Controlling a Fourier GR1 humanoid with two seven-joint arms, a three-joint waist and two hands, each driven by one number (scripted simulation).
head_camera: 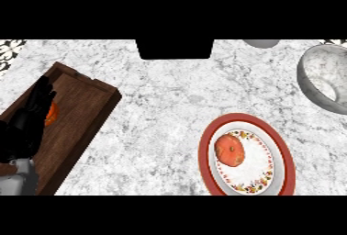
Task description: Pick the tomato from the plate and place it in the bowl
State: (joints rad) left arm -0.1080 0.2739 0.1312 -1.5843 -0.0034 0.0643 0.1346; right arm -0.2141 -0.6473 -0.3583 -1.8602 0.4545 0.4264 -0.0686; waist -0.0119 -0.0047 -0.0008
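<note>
1. I found the tomato (230,149) lying on the left part of the red-rimmed plate (284,151), untouched, so the pick had not yet begun.
2. The bowl (324,78), grey and marbled, stood at the counter's (169,96) far right, cut by the edge of the view and well apart from the plate.
3. The left hand (30,121) showed at the left edge, over the wooden tray (81,110), fingers straight and relaxed, holding nothing. Something orange showed just beside it; I could not tell what it was.
4. The right hand appeared nowhere in the head view, so I could say nothing of its fingers.
5. My judgement: the right hand suited the pick better, since plate and bowl both sat on that side.
6. I would have come in from above the tomato with fingers spread, and closed around its middle rather than pushing it across the plate's smooth face, where it might roll.
7. Lifting clear of the rim before travelling toward the bowl seemed wise; the bowl's wall looked high enough to catch a low carry.
</note>
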